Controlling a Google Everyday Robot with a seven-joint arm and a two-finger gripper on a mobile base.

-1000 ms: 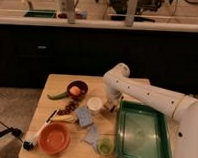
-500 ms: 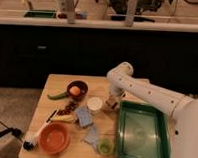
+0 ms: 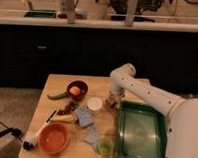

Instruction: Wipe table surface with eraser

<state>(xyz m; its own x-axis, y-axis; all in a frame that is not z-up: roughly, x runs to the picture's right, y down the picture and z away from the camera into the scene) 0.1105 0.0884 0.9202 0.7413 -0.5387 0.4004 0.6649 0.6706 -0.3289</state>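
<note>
On the wooden table (image 3: 52, 88) your gripper (image 3: 110, 100) hangs low near the middle, just beside the small white cup (image 3: 94, 104) and close to the back left corner of the green tray (image 3: 140, 131), at the end of the white arm (image 3: 142, 92) reaching in from the right. The eraser (image 3: 83, 116) (the blue-grey block) lies flat in front of the cup, apart from the gripper. A dark bowl (image 3: 77, 89) holding something orange sits further back, an orange bowl (image 3: 54, 138) stands near the front left, and a small green cup (image 3: 105, 146) sits by the tray's front.
</note>
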